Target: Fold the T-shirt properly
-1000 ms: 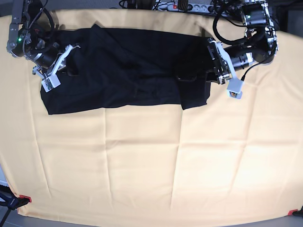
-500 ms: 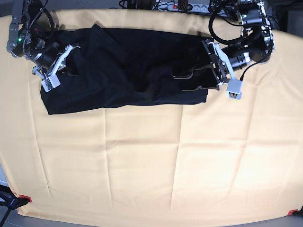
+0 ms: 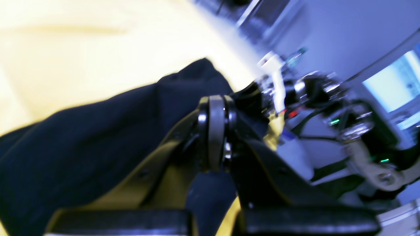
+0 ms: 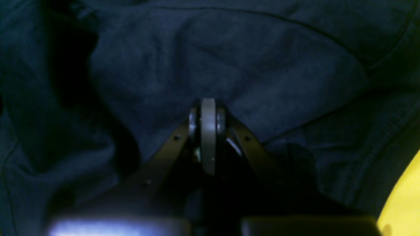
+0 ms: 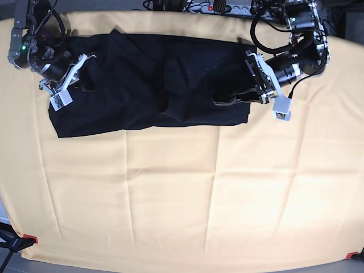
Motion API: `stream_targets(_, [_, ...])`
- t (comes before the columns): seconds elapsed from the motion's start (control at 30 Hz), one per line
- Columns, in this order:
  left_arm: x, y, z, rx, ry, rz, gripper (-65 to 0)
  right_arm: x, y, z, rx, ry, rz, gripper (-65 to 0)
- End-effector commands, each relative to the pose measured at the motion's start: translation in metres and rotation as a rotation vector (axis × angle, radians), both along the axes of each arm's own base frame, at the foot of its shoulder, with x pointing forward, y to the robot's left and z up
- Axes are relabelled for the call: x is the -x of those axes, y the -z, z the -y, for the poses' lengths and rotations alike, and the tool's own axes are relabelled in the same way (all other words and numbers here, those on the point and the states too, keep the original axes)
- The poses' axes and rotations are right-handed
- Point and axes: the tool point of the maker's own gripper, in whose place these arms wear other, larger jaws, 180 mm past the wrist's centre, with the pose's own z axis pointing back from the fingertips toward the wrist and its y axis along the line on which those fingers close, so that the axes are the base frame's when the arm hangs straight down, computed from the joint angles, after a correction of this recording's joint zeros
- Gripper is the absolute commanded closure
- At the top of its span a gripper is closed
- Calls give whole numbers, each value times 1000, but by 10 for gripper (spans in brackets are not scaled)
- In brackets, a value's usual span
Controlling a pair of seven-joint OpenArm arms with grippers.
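Observation:
The black T-shirt (image 5: 142,79) lies spread in a wide band across the far part of the table, with a raised crease near its middle. My left gripper (image 5: 220,102) is high over the shirt's right end, jaws shut; the blurred left wrist view shows its tips (image 3: 215,105) pressed together in front of the dark cloth (image 3: 82,147), with nothing visibly between them. At the shirt's left end, my right gripper (image 5: 87,84) is shut. In the right wrist view its tips (image 4: 208,106) hover above the fabric (image 4: 229,59).
A pale yellow cloth (image 5: 170,193) covers the whole table, held by red clamps at the near corners (image 5: 29,239). A power strip and cables (image 5: 222,7) lie past the far edge, behind both arms.
The left gripper let go of the shirt's folded right flap, which dropped flat. It then shut again and swung slightly. The right gripper stayed put.

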Motion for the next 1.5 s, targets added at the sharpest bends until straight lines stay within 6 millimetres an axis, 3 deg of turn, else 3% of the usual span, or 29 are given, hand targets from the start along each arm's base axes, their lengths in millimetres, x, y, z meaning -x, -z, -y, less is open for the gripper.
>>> stream_targets(0.0, [-3,-6,-2,-12,-9,36,0,-1,-3,4,22,-7,4,0])
stream_targets(0.07, [-8,8,-5,-95,-38,25,0,-5,-7,1,2,-6,18,0])
stream_targets(0.2, [-15,18,-12,-154,-91,15,0,-23,-34,-3,-70,10,103,0])
stream_targets(0.47, [-16,45,-25,-272,-165,-50,0,-47,-95,27,-89,97,281,0])
stream_targets(0.53, [-17,53,-28,-308,-185,-70,0,-47,-101,38,-89,126,276,-137])
stream_targets(0.6, [-15,63,-27,-354,-188,-97,0,-45,-101,53,-79,190,254,-325])
stream_targets(0.63, [-14,69,-25,-381,-184,-115,0,-43,-101,59,-68,213,242,-381])
stream_targets(0.67, [-13,75,-23,-408,-177,-132,0,-42,-100,65,-63,243,228,-399])
stream_targets(0.83, [-5,94,-1,-503,-120,-151,0,-32,-89,88,-65,346,173,-399])
stream_targets(1.1, [-3,99,5,-537,-102,-151,0,-12,-30,110,-155,439,4,-399])
stream_targets(1.47, [-2,102,-9,-581,-95,-146,0,7,-17,119,-118,400,-71,-399])
